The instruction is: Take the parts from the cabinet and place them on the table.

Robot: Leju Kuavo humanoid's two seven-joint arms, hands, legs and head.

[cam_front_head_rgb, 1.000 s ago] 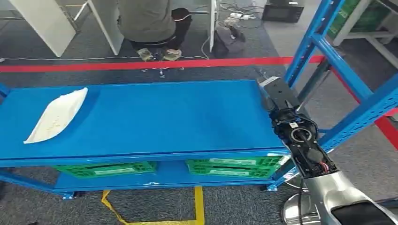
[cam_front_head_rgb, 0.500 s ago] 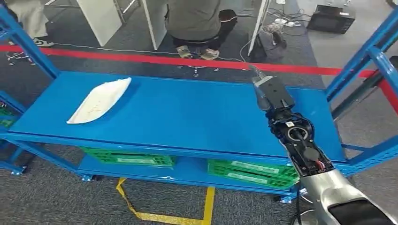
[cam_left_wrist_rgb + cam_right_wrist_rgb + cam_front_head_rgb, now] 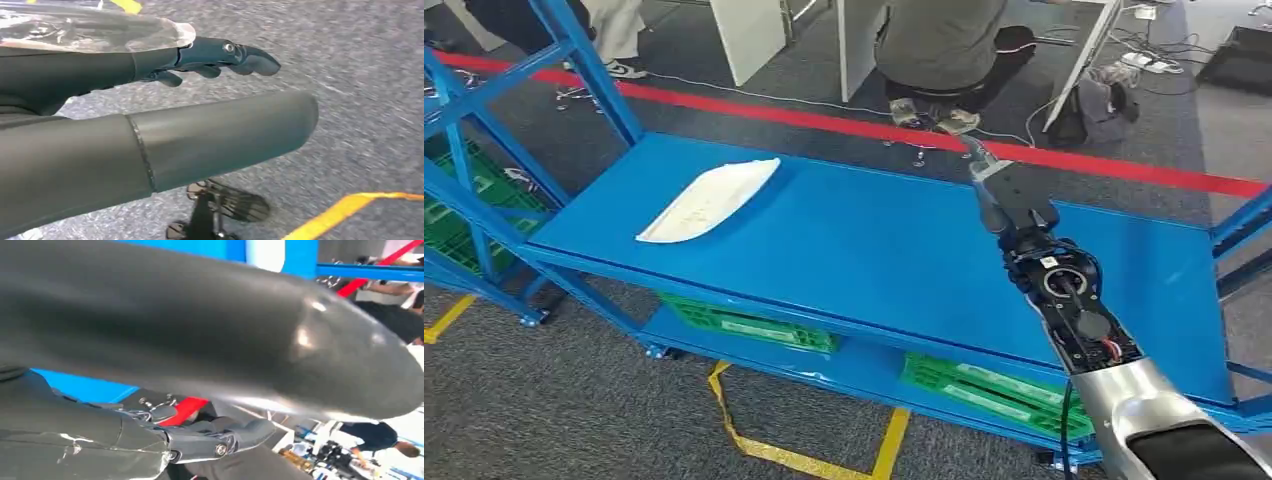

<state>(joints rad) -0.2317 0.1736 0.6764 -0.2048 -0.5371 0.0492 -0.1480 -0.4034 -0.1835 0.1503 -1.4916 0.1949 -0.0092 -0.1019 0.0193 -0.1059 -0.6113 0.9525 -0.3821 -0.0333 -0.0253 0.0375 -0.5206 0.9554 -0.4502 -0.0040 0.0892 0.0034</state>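
Nearest, the right hand (image 3: 1014,205) is raised over the right part of the blue shelf (image 3: 894,260), its fingers (image 3: 235,435) extended and grasping nothing; the left hand (image 3: 150,115) hangs low over the carpet, fingers likewise released and empty. Under the shelf, green crates (image 3: 749,325) sit on the lower level; their contents cannot be made out. Farther off, the white part (image 3: 709,198) lies flat, well apart and leftward from the right hand, its long axis running diagonally toward the far edge.
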